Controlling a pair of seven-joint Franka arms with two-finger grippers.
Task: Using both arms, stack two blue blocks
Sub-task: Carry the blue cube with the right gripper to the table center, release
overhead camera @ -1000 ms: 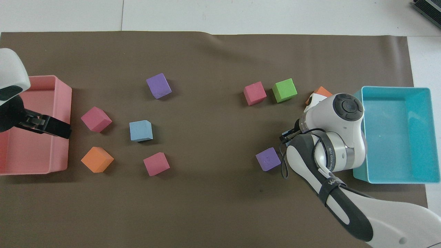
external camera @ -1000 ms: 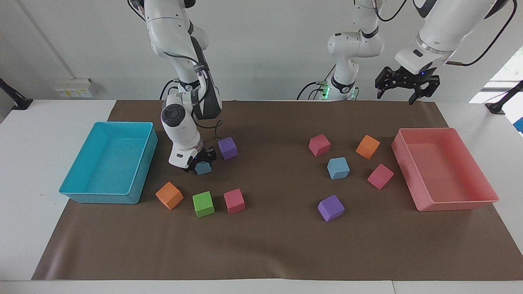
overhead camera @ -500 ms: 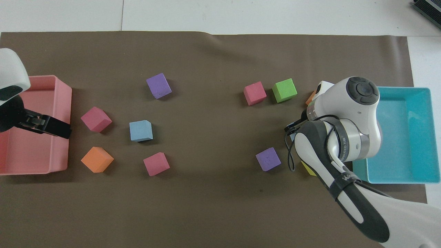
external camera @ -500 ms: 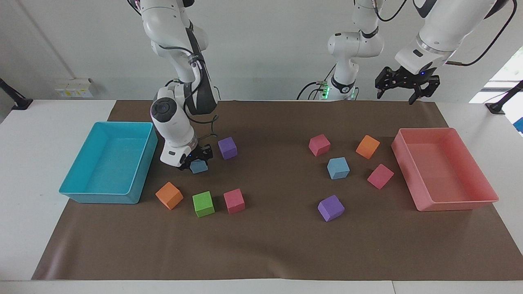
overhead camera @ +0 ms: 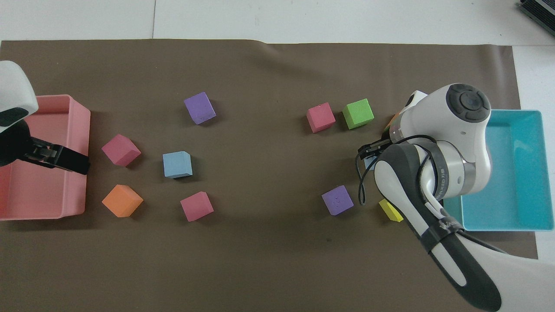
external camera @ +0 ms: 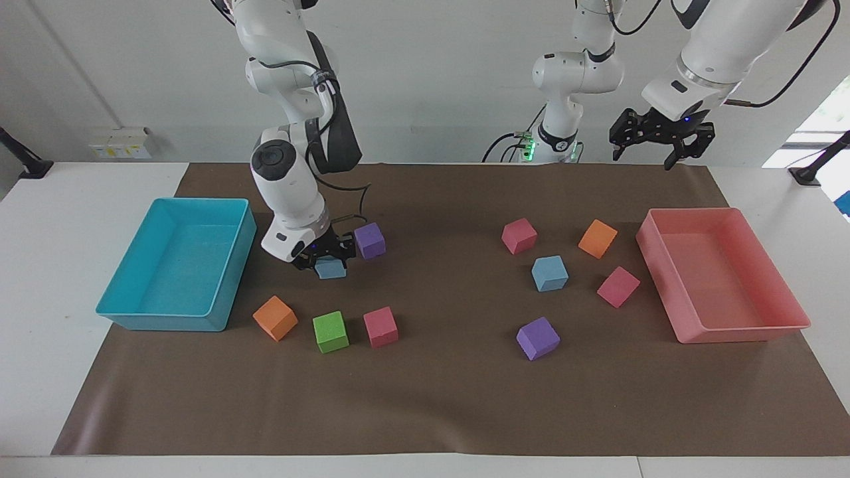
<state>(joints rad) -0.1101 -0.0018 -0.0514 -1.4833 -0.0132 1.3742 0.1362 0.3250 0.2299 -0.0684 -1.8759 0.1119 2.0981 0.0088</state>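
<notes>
One blue block sits between the fingers of my right gripper, which is shut on it and holds it low over the brown mat, beside a purple block. From overhead the right arm's wrist covers nearly all of this block. The other blue block lies on the mat toward the left arm's end, untouched. My left gripper hangs open and waits high over the inner side of the pink tray.
A turquoise tray stands beside the right arm. Orange, green and pink blocks lie farther out, and a yellow one under the arm. Pink, orange, pink and purple blocks ring the free blue block.
The right arm's wrist has risen and swung, and the blue block in its gripper sits slightly higher. A yellow block has come into sight under the arm. The left arm has not moved.
</notes>
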